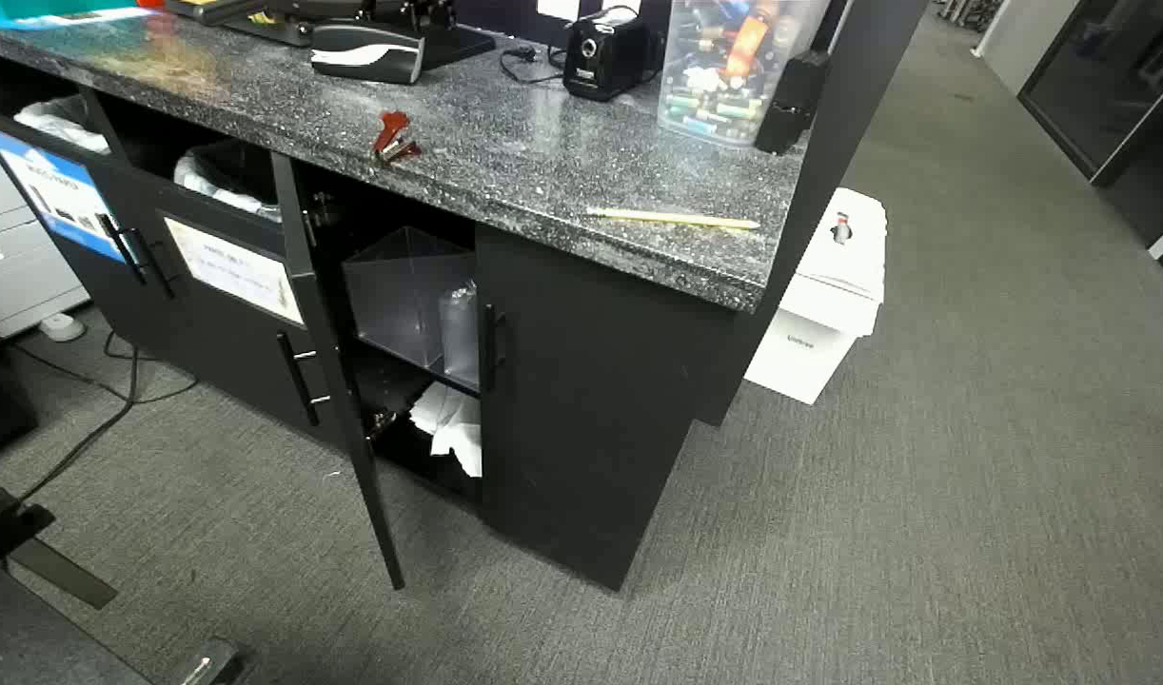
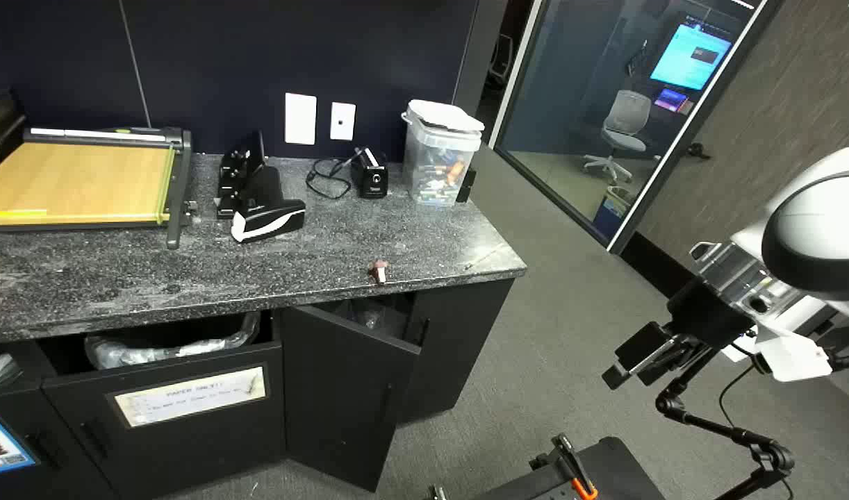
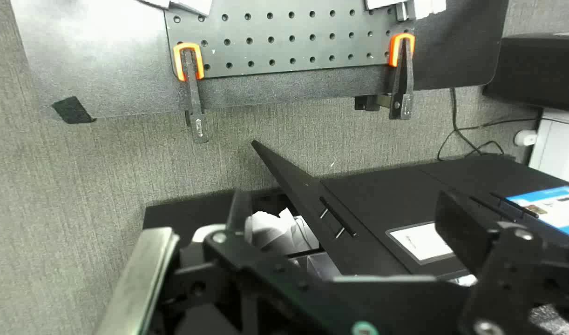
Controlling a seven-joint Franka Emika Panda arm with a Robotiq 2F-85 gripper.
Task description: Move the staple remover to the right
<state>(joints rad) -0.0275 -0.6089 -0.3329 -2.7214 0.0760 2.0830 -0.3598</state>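
Grey carpet (image 1: 972, 476) across the floor in every view. Standing on it, a row of black cabinets (image 1: 572, 409), topped by a speckled grey counter (image 2: 410, 236), with a dark wall (image 2: 209, 76) behind. In an exterior view, at the edge, a white arm (image 2: 824, 226), well apart from the counter. In the wrist view, a black table (image 3: 289, 86) bearing a perforated plate (image 3: 303, 50). Among the cabinets, an open door (image 2: 348, 396), visible in all three views.

Next in size, on the counter, a paper cutter (image 2: 77, 177) with a yellow board. On the carpet, just past the counter's end, a lidded white box (image 1: 819, 304). Near the wall at that end, a clear tub (image 2: 438, 149), partly filled with batteries. Behind the open door, on the upper shelf, a clear bin (image 1: 401, 285); below, some white paper (image 1: 453, 428).

At the arm's end, out over the carpet, the gripper (image 3: 344, 209): wide, with jaws far apart. Between paper cutter and tub, a black device (image 2: 268, 222) with a white stripe and, nearer the tub, a corded sharpener (image 2: 372, 177). At the table's edge, two clamps (image 3: 193, 88) with orange ends. Flat on the counter, close to the front corner, a yellow pencil (image 1: 677, 220).

Smallest, the staple remover (image 1: 394, 136), dark red: in both exterior views on the counter, near the front edge, well apart from the pencil.
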